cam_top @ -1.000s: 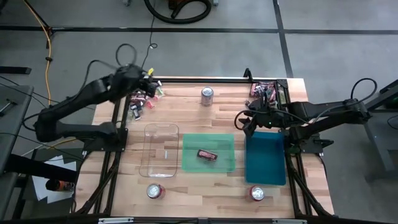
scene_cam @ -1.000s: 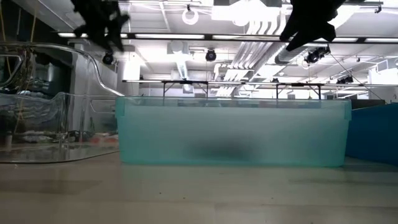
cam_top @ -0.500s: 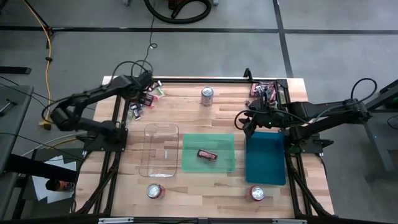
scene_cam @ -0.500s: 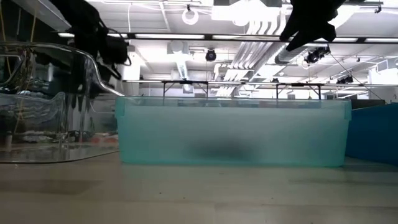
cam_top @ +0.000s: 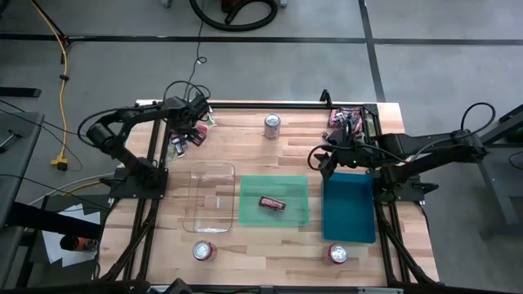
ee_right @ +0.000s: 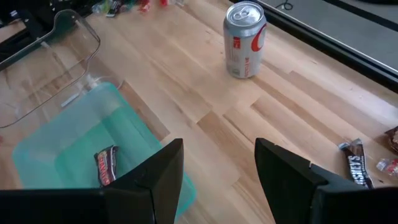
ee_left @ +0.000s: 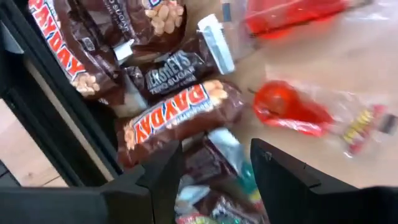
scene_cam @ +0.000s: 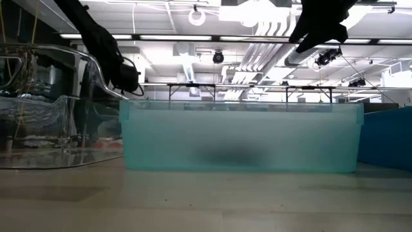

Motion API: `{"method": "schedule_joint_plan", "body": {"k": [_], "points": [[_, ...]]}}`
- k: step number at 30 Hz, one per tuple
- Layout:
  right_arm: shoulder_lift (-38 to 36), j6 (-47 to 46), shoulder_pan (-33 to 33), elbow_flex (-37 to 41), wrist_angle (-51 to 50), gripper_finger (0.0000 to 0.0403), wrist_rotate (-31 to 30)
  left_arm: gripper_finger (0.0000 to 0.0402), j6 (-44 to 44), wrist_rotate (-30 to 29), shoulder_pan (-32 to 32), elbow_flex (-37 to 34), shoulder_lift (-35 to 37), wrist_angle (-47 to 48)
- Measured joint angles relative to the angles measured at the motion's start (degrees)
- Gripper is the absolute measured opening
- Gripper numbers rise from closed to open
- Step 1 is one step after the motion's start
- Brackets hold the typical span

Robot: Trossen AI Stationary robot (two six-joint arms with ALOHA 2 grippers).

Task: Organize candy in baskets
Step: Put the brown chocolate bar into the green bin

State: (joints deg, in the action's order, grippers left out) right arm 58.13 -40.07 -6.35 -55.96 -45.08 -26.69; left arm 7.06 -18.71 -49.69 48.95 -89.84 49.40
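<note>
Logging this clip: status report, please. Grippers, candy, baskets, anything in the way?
Left gripper open, low over candy pile at table's far left corner. Right gripper open, empty, above teal basket. One candy in green basket. Nothing blocking.

Three shallow trays lie side by side on the desk: a clear basket (cam_top: 211, 197), a translucent green basket (cam_top: 298, 186) and a solid teal basket (cam_top: 350, 208). One dark wrapped candy (cam_top: 272, 203) lies flat in the green one. More wrapped sweets (cam_top: 188, 135) are heaped at the desk's far left corner, brown wrappers (ee_left: 177, 115) among them, and another cluster (cam_top: 346, 121), seemingly maroon, sits at the far right.
</note>
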Motion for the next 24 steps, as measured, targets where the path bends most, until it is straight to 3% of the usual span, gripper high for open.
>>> {"method": "schedule_joint_plan", "body": {"k": [6,17,21,24], "points": [[0.0,-1.96,-0.01,0.0,0.0,0.0193,-0.01,0.0179,1.72,-7.53,0.02,0.02,-3.33,-0.39],[0.0,-3.56,-0.02,0.0,0.02,0.0193,0.1,0.017,-2.94,-9.76,0.99,0.59,-8.45,-3.71],[0.0,-3.5,-0.02,0.0,0.02,0.0193,0.1,0.0123,-4.42,-10.29,1.88,0.59,-8.39,-3.53],[0.0,-3.45,-0.01,0.0,0.0,0.0193,0.1,0.0052,-4.35,-9.92,2.28,0.61,-7.46,-2.48]]}}
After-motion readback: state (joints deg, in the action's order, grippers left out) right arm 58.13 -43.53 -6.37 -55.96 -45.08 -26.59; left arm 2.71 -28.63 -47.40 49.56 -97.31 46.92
